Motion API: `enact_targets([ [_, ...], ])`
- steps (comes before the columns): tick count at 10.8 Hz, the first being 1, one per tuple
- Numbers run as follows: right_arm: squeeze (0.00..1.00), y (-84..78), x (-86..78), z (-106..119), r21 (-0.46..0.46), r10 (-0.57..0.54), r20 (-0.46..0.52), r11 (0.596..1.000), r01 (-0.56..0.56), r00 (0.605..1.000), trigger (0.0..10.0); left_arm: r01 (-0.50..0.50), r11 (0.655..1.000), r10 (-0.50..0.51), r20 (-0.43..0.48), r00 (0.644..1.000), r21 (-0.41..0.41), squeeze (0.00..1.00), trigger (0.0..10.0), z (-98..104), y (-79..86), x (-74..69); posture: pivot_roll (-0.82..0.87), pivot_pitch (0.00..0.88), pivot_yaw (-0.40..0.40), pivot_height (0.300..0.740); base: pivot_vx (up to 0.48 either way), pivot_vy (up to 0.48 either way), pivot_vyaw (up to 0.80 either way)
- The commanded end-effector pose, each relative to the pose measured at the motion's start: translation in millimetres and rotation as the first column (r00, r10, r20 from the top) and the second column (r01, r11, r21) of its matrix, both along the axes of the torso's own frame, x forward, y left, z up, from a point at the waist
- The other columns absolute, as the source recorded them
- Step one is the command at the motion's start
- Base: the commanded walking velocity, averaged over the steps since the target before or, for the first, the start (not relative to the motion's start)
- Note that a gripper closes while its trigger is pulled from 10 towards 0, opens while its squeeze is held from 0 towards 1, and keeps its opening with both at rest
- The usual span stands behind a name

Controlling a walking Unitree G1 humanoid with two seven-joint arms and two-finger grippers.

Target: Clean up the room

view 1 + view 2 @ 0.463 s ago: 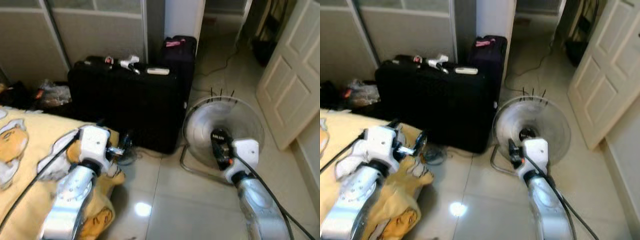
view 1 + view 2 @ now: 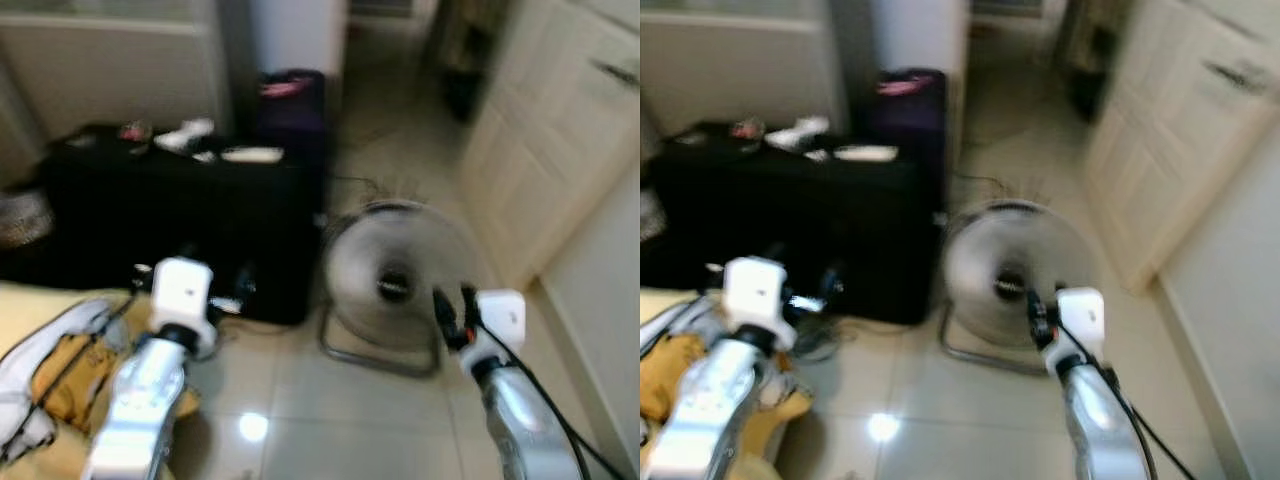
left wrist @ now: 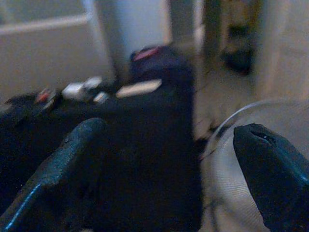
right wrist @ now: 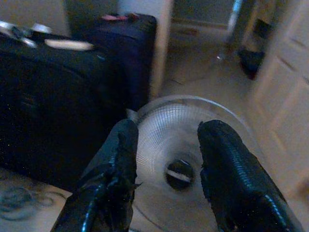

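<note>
The picture is blurred. A large black suitcase [image 2: 180, 220] lies on the tiled floor with a white remote [image 2: 250, 155] and other small items [image 2: 185, 135] on top. A round floor fan [image 2: 395, 275] stands to its right. My left gripper [image 2: 232, 300] is held up in front of the suitcase, open and empty, its fingers [image 3: 72, 150] spread wide. My right gripper [image 2: 452, 305] hovers in front of the fan, open too, with nothing between its fingers [image 4: 227, 159].
Yellow bedding [image 2: 60, 370] with a white and orange cartoon print lies at the lower left. A dark purple suitcase [image 2: 290, 110] stands behind the black one. A white panelled door stands at the right side. A coiled cable [image 4: 14, 198] lies by the black suitcase.
The whole scene has shifted left and blurred, so the camera has turned right. Both arms keep about the same raised pose, and both grippers stay empty.
</note>
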State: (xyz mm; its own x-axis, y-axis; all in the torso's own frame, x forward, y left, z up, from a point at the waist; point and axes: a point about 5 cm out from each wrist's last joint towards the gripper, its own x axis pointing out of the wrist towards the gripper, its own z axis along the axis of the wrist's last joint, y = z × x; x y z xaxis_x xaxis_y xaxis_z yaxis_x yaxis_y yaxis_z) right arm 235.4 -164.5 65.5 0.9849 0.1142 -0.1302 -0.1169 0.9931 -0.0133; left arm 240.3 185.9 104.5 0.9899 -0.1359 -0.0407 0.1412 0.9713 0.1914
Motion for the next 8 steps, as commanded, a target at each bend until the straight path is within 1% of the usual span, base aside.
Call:
enact_targets([
  [1, 0.00, -2.3, -2.5, -1.1, -0.020, -0.009, -0.001, 1.000, 0.009, 1.000, 10.0, -0.007, 1.000, 0.007, -0.012, 1.000, 0.010, 0.11, 10.0, -3.1, 0.5, -0.8, 0.01, 0.000, -0.007, 0.740, 0.000, 0.000, 0.00],
  [8, 0.00, -3.6, -2.6, -2.2, -0.027, -0.026, -0.013, 0.999, 0.026, 1.000, 10.0, -0.003, 1.000, 0.003, -0.011, 1.000, 0.018, 0.11, 10.0, -4.8, 0.0, -0.5, 0.01, 0.000, -0.011, 0.740, 0.000, 0.000, 0.00],
])
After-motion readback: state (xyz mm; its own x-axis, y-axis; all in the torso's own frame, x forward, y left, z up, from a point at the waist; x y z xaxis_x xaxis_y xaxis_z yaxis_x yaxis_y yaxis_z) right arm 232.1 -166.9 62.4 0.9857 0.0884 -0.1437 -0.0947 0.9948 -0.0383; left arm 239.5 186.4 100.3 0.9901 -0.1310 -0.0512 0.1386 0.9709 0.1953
